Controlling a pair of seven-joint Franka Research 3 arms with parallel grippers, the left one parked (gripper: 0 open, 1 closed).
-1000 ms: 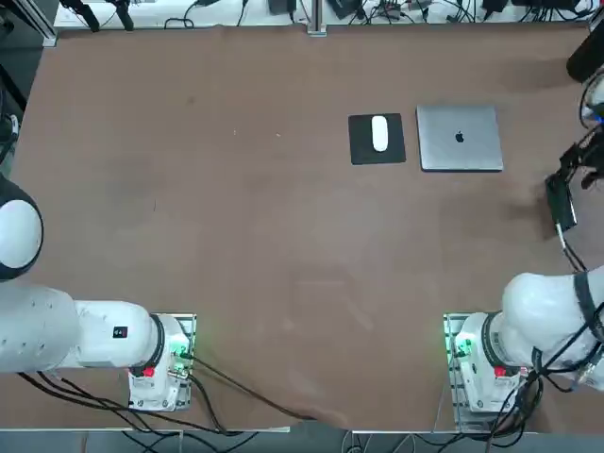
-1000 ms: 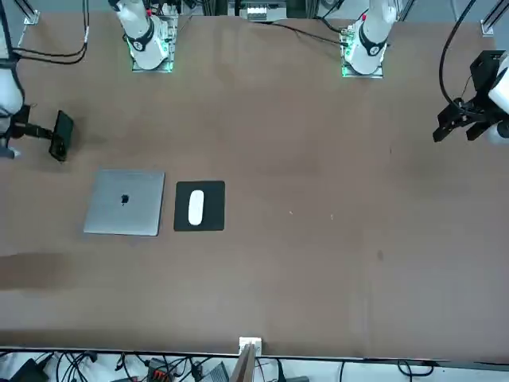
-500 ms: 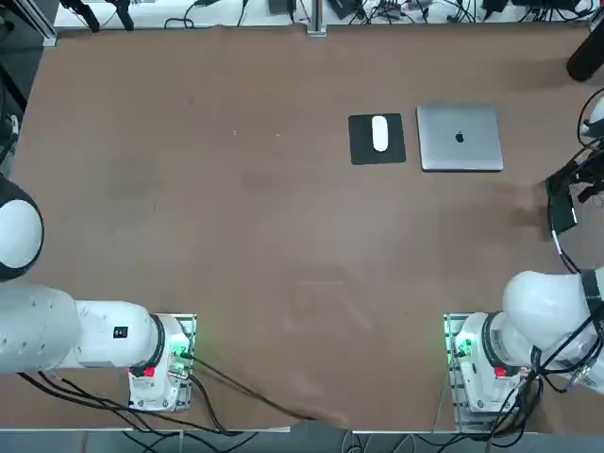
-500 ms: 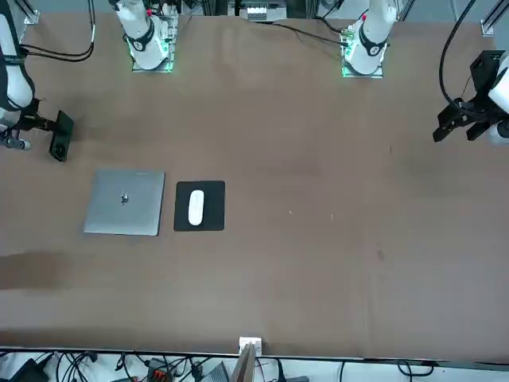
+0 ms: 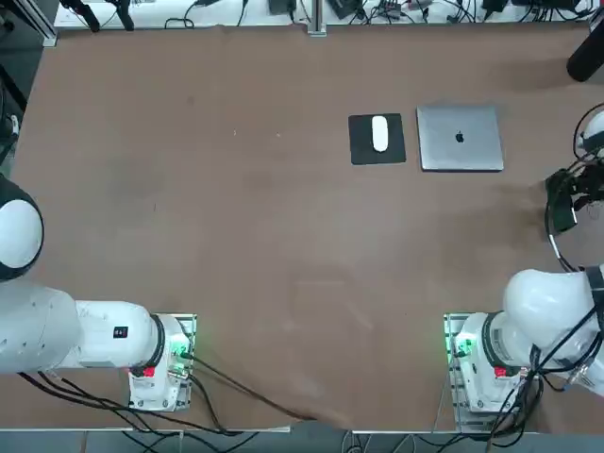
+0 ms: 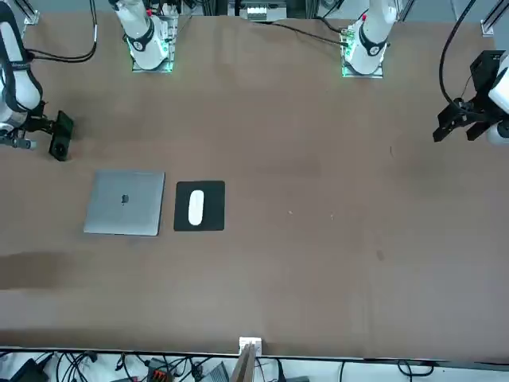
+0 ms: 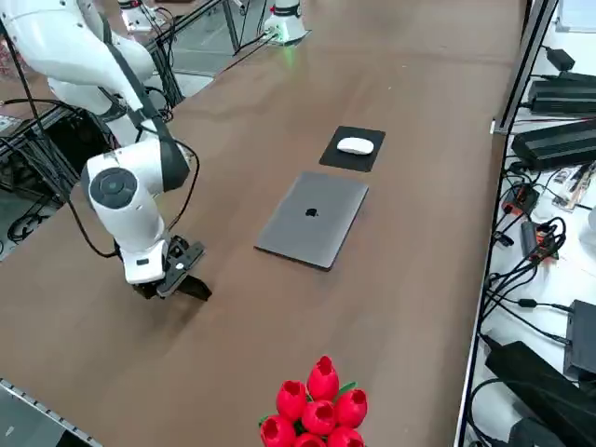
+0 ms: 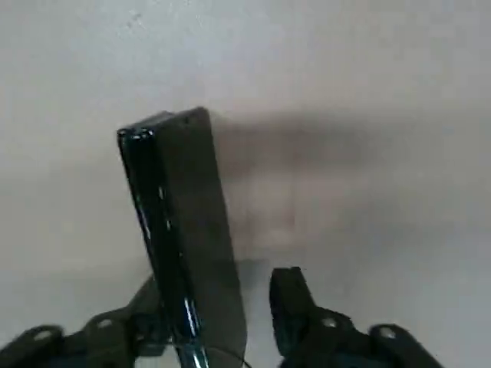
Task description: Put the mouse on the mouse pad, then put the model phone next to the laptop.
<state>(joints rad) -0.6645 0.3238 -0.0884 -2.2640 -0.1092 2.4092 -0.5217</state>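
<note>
The white mouse (image 5: 379, 132) lies on the black mouse pad (image 5: 363, 151), which sits just left of the silver laptop (image 5: 460, 137) in the top view. Near the table's right edge, nearer the robot than the laptop, my right gripper (image 5: 569, 193) is closing on the dark model phone (image 5: 562, 206). In the wrist view the phone (image 8: 180, 222) stands on its long edge, tilted, with its lower end between the fingers (image 8: 288, 295). From the right side, the gripper (image 7: 172, 275) hangs low over the table with the phone (image 7: 194, 287) standing on the surface.
Red artificial tulips (image 7: 317, 405) stand at the table's right edge, to the right of the laptop (image 7: 312, 219). Cables and black boxes (image 7: 559, 140) lie off the far edge. Wide bare brown tabletop (image 5: 236, 217) stretches to the left of the pad.
The right arm's wrist has shifted slightly nearer to the robot's base, at the table's right edge. The phone stays almost where it was. Mouse, pad and laptop have not moved.
</note>
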